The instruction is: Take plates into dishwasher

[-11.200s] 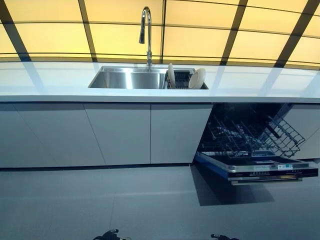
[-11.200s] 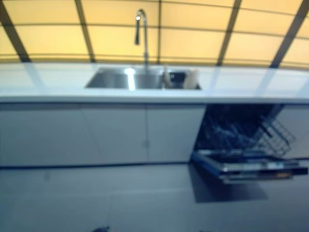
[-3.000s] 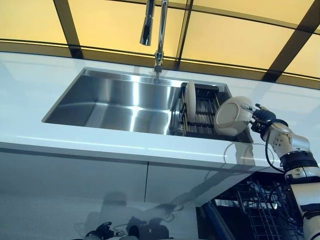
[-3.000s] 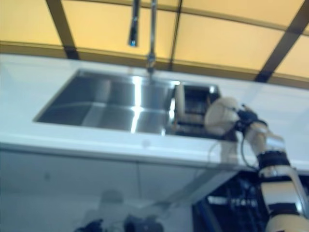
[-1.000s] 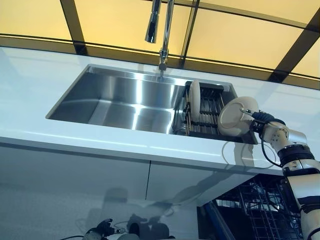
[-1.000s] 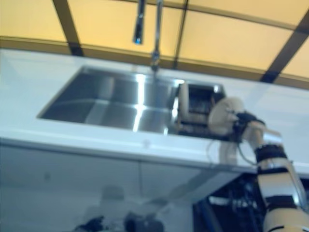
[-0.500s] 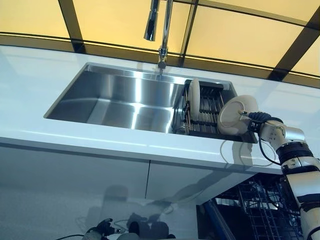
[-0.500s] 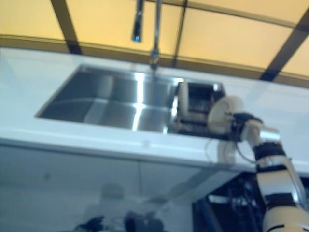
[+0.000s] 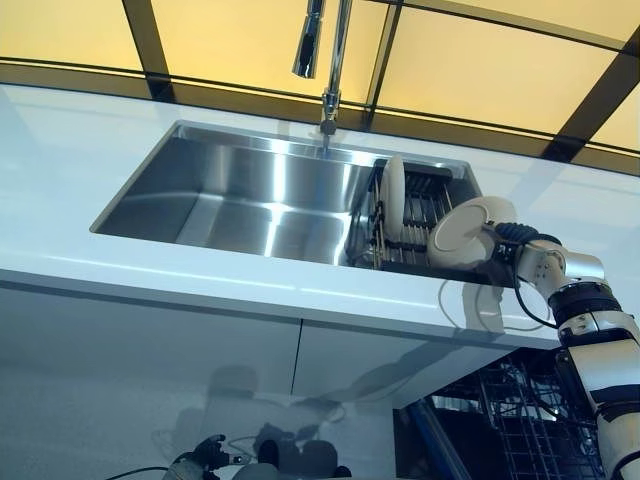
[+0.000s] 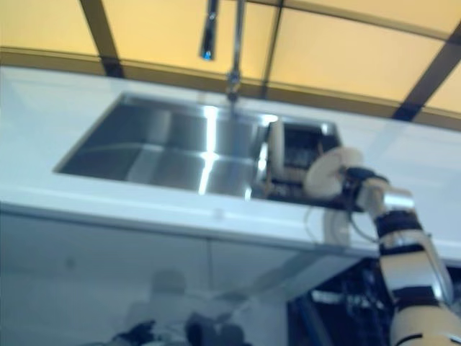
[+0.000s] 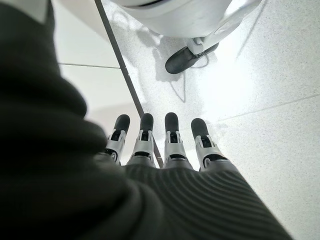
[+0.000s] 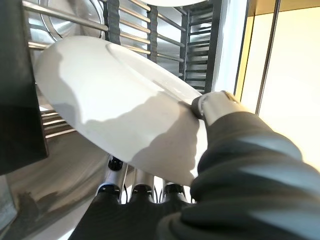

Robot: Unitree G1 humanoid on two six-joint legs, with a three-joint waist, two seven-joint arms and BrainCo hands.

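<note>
My right hand (image 9: 517, 246) is shut on a white plate (image 9: 462, 232) and holds it tilted over the right end of the black dish rack (image 9: 428, 205) in the sink. In the right wrist view the thumb (image 12: 216, 105) lies on the plate (image 12: 110, 107) and the fingers (image 12: 136, 189) curl under its rim. A second white plate (image 9: 393, 197) stands upright in the rack's left part. The open dishwasher's dark wire basket (image 9: 505, 420) shows below the counter at the lower right. My left hand (image 11: 160, 145) hangs low over the floor, fingers straight and empty.
The steel sink (image 9: 240, 195) is set in a white counter (image 9: 200, 285), with a tall faucet (image 9: 330, 50) behind it. White cabinet fronts (image 9: 150, 360) run below the counter. Yellow panels with dark frames back the counter.
My right hand has come up a long way to the plate in the rack and closed on it. The left hand has moved a long way level.
</note>
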